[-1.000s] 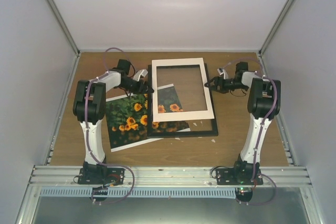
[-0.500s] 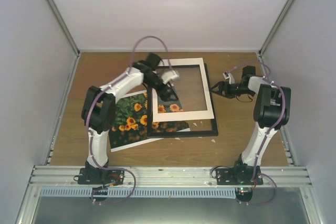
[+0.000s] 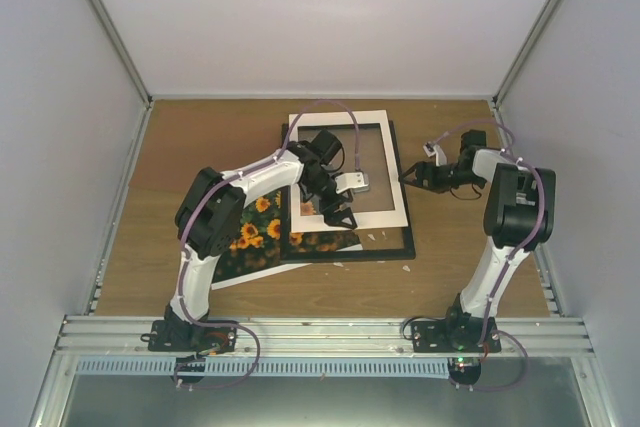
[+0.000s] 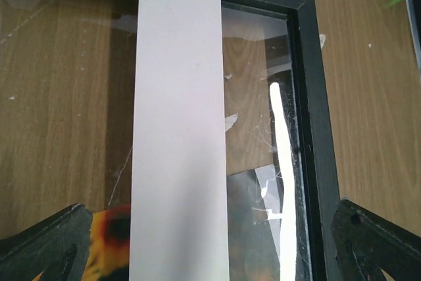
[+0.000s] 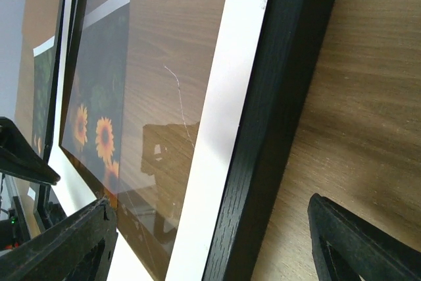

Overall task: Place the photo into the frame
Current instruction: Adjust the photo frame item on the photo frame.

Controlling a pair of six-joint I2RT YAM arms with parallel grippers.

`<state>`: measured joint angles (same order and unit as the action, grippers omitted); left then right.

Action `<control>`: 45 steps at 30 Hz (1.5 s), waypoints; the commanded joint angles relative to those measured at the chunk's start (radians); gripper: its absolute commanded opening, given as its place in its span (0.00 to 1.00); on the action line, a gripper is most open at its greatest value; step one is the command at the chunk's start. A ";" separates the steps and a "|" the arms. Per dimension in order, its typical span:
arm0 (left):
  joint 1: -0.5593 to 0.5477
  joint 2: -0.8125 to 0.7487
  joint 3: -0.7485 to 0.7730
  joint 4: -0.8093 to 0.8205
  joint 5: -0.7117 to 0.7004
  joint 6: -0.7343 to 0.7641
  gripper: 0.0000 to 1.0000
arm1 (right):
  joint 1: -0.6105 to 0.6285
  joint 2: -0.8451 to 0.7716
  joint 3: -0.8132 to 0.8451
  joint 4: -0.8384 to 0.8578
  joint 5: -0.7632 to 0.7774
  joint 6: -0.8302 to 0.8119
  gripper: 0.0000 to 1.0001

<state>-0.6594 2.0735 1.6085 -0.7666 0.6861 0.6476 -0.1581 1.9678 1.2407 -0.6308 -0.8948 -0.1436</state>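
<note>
Large rectangular paper print of orange sunflowers on dark green leaves point(image 3: 243, 237), thin white border, flat on the brown wooden table point(image 3: 190, 142), right part tucked beneath the thin black rectangular picture frame point(image 3: 350, 252) and showing through its clear pane point(image 3: 345, 162). Askew on the frame, a plain white mat board with a cut-out window point(image 3: 396, 167). Over the mat's near strip, the left tool point(image 3: 335, 209), spread wide, holding nothing. Just beside the frame's right edge, the right tool point(image 3: 410, 175), likewise wide and empty.

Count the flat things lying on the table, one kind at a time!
Photo: 1
Black frame: 1
White mat: 1
Clear sheet: 1
Brown backing board: 1
Total: 5
</note>
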 commanded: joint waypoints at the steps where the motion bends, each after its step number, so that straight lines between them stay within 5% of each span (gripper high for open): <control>1: -0.024 0.032 -0.008 0.051 -0.014 0.013 0.99 | -0.002 -0.033 -0.012 0.011 0.008 -0.013 0.80; 19: -0.061 0.073 -0.046 0.047 -0.024 0.009 0.98 | -0.003 -0.069 -0.013 0.004 0.001 0.001 0.79; 45: -0.118 -0.066 -0.278 0.143 -0.070 -0.057 0.87 | -0.005 -0.089 -0.032 0.007 -0.013 -0.007 0.78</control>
<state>-0.7708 2.0315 1.3582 -0.6449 0.6514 0.6239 -0.1585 1.9095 1.2118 -0.6281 -0.8921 -0.1421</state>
